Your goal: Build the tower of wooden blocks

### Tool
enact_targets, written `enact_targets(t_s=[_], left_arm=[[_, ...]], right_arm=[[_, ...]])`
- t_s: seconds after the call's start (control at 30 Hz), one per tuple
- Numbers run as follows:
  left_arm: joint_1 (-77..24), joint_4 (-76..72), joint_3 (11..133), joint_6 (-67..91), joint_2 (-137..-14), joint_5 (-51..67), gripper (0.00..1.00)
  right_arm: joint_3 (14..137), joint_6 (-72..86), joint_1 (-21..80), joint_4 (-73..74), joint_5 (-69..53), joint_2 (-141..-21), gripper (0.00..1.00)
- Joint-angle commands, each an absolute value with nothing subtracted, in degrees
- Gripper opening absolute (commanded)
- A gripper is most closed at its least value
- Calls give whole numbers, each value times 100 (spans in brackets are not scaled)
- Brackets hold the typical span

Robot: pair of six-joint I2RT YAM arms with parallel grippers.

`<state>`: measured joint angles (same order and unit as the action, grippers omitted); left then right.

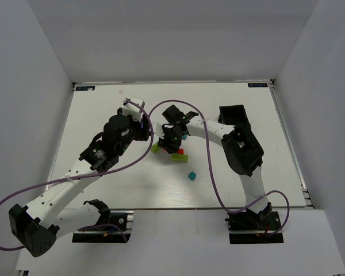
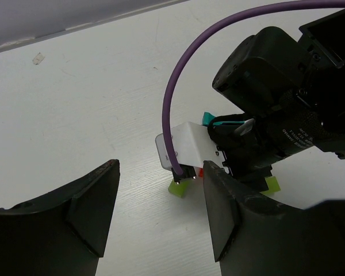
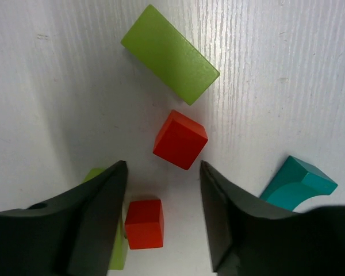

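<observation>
Left end effector (image 2: pixel 161 167) and right end effector (image 3: pixel 164 165) hang released over white table (image 1: pixel 103 109) inside white walls (image 1: pixel 161 40).

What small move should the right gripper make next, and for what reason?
Probably lower the right gripper onto the larger red cube: its jaws stand open and empty, and that cube lies loose just beyond its tips, in line with the gap.
</observation>
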<state>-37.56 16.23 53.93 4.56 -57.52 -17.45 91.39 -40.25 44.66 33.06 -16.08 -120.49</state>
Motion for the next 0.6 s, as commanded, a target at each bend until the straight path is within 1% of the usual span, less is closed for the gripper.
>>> enact_targets(t_s=[0.0, 0.2, 0.53, 0.57], left_arm=[[-3735, 1529, 5379, 519, -5599, -1767, 70], [-3735, 1529, 5379, 519, -5599, -1767, 70], [-3735, 1529, 5379, 519, -5546, -1714, 70], [-3735, 1529, 5379, 519, -5546, -1714, 70]], right_arm=[[9369, -3885, 4456, 3358, -1915, -12033, 63], [9492, -3279, 4491, 3261, -1688, -12260, 66], [9606, -2497, 4500, 2892, -1416, -12410, 66], [9606, -2453, 4500, 2848, -1406, -12401, 62]])
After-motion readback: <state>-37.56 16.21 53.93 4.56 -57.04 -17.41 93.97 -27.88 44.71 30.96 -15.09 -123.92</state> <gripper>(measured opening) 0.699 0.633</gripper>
